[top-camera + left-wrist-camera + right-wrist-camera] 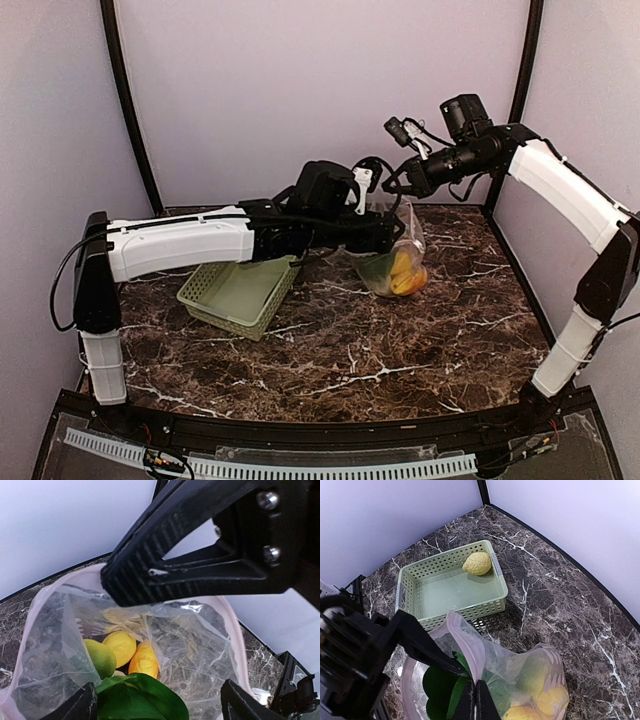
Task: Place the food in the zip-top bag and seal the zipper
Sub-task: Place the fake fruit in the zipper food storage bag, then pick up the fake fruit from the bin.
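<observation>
The clear zip-top bag [408, 250] hangs upright at the back right, its mouth open. My right gripper [480, 694] is shut on the pinkish zipper [470, 640] rim and holds the bag [540, 665] up. My left gripper [157, 700] is open at the bag's mouth, with green bok choy leaves [140, 697] between its fingers. A yellow piece [120, 647], an orange piece [145, 661] and a green piece [100, 657] lie inside the bag [200, 645]. A yellow, lemon-like fruit [477, 563] lies in the green basket [450, 607].
The light green lattice basket [240, 292] stands left of the bag, partly under my left arm [190, 245]. The right gripper's black body [165, 560] fills the top of the left wrist view. Walls close the back and sides.
</observation>
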`<state>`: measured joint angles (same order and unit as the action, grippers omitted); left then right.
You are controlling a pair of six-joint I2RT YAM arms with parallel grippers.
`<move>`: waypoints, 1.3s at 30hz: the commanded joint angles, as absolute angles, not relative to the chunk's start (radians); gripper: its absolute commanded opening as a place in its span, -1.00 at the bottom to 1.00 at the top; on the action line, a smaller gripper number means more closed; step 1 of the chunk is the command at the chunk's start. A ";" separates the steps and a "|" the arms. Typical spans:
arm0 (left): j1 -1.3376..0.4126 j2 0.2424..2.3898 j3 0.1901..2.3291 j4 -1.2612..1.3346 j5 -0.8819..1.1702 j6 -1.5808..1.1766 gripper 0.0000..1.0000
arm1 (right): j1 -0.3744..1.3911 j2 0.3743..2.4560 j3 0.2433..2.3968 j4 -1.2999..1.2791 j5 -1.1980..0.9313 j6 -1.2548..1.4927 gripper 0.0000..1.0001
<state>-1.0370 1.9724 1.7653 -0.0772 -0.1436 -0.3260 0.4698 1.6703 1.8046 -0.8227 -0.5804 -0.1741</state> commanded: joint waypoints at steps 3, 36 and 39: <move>-1.049 1.789 1.655 -0.043 -0.060 -0.324 0.64 | 0.469 1.690 1.837 -0.810 -0.556 -0.178 -1.00; -0.801 1.497 1.101 -0.286 -0.538 -0.320 0.72 | 0.399 1.534 1.625 -0.727 -0.564 -0.203 -1.00; -0.760 1.531 1.111 -0.284 -0.530 -0.336 0.71 | 0.397 1.537 1.624 -0.726 -0.570 -0.201 -1.00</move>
<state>-0.7975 1.4910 1.1210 -0.2539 -0.5251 -0.2977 0.4046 1.5597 1.6371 -0.7551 -0.5571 -0.2008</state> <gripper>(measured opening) 0.859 0.005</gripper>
